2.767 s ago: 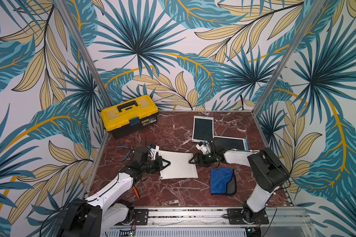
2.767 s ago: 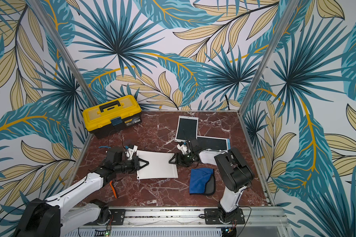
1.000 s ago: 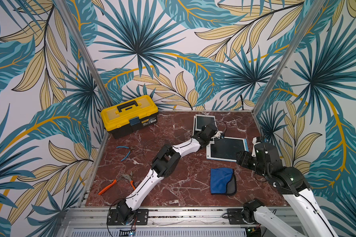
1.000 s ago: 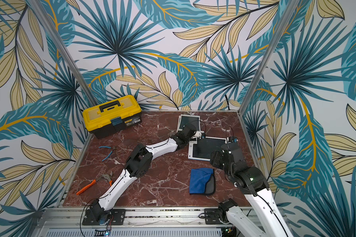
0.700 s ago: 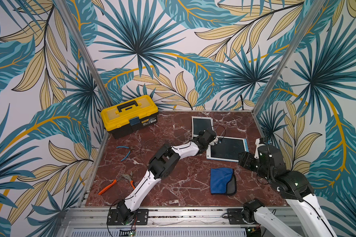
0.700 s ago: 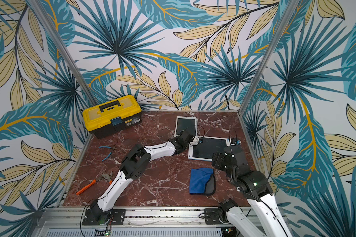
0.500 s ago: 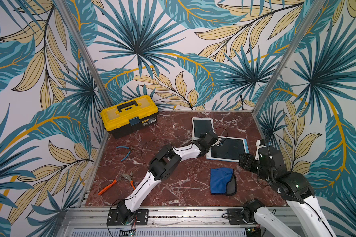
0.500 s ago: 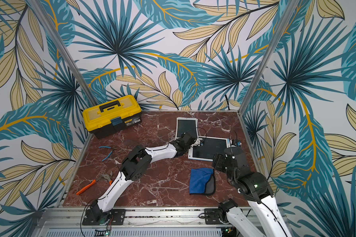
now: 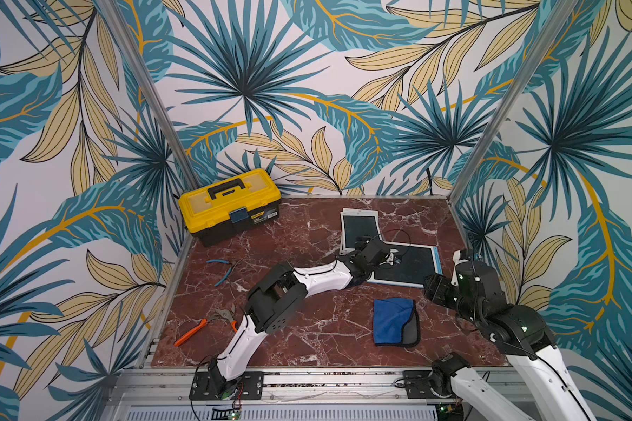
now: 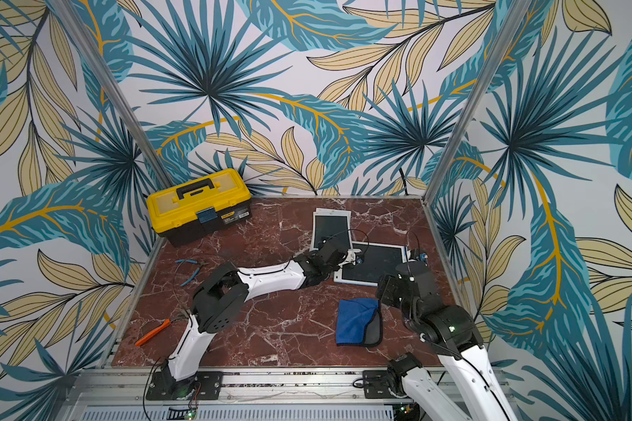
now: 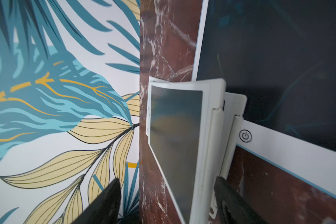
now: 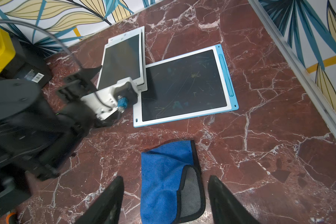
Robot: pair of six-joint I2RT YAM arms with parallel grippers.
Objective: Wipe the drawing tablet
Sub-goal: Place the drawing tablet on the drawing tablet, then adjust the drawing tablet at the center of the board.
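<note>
The drawing tablet has a blue rim and a dark screen with faint scribbles. It lies flat at the back right. Two stacked white tablets lie beside its corner. My left gripper is low at that corner. Its jaws are open, astride the white tablets' thick edge without pinching it. A folded blue cloth lies in front of the tablet. My right gripper hovers open above the cloth and holds nothing.
A yellow toolbox stands at the back left. Blue pliers and orange-handled cutters lie on the left of the marble table. The patterned right wall runs close to the drawing tablet.
My left gripper has opened and let go of the white tablets, which now rest by the drawing tablet's corner. The right arm has risen high and moved well across to above the cloth with its jaws unchanged.
</note>
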